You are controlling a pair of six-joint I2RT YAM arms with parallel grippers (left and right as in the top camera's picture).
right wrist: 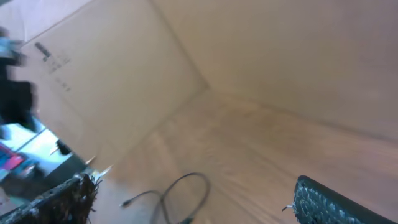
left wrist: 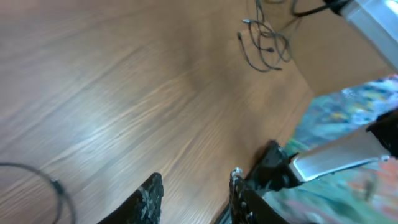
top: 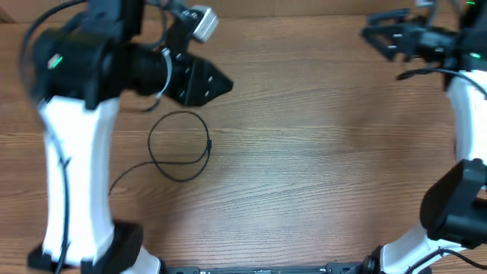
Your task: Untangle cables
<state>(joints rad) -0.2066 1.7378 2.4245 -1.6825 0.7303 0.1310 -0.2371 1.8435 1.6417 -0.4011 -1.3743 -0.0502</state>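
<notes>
Overhead, a thin black cable point(top: 207, 144) lies looped on the wooden table point(top: 319, 152), near the left gripper point(left wrist: 193, 196) and on its robot-ward side, tail trailing left. That gripper is mostly shut, empty. The right gripper point(top: 373, 32), wide open and empty too, sits well apart

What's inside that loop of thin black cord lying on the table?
Only bare wooden table shows inside the cable loop; nothing lies in it. The cable's tail runs off and vanishes under the white left arm, so its end is hidden there.
</notes>
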